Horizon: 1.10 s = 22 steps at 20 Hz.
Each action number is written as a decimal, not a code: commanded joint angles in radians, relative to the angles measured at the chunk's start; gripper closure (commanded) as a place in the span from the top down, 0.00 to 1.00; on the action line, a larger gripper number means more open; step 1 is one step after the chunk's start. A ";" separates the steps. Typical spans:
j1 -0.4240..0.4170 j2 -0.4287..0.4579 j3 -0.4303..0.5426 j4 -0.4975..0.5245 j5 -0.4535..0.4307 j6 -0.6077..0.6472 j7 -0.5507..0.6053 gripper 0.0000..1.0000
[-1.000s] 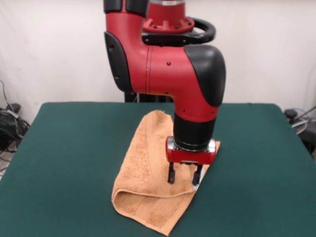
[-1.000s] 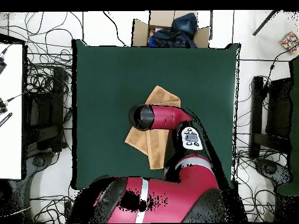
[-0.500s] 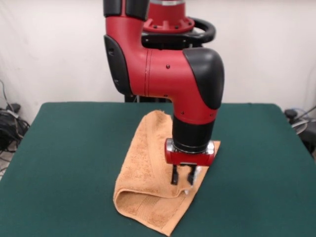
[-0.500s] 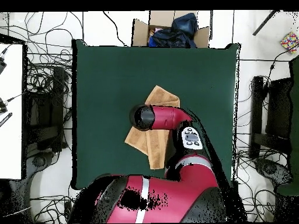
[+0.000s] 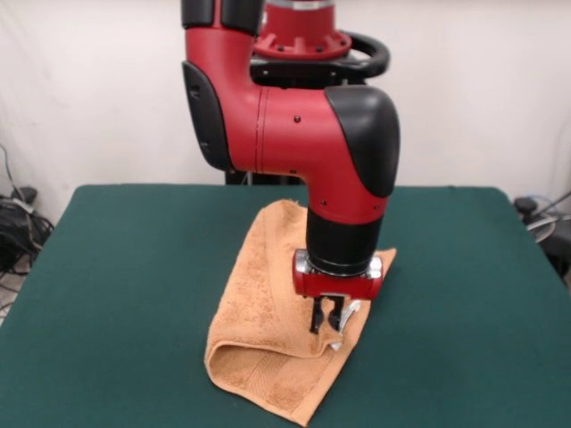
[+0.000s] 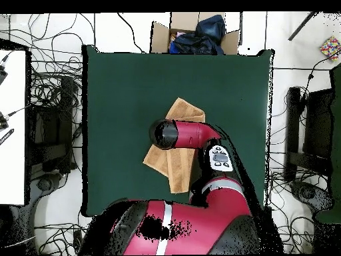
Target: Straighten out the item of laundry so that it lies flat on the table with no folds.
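The orange-tan towel lies folded over on itself in the middle of the dark green table, with a thick fold at its near end. My gripper points straight down at the towel's right edge, with the jaws shut on the upper layer's edge by a small white tag. In the overhead view the towel shows on the table partly under the red arm, which hides the gripper.
A cardboard box with dark blue cloth stands past the table's far edge in the overhead view. Cables lie on the floor around the table. A white surface is at the left.
The fingers have closed from open to shut on the towel's right edge. The gripper has shifted slightly left at the same height.
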 commanded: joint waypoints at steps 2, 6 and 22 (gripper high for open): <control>0.011 0.032 0.023 0.006 -0.010 -0.001 0.108 0.00; 0.001 -0.022 0.030 0.034 -0.015 0.003 0.095 0.00; -0.038 -0.158 0.072 0.076 -0.007 0.123 0.029 0.00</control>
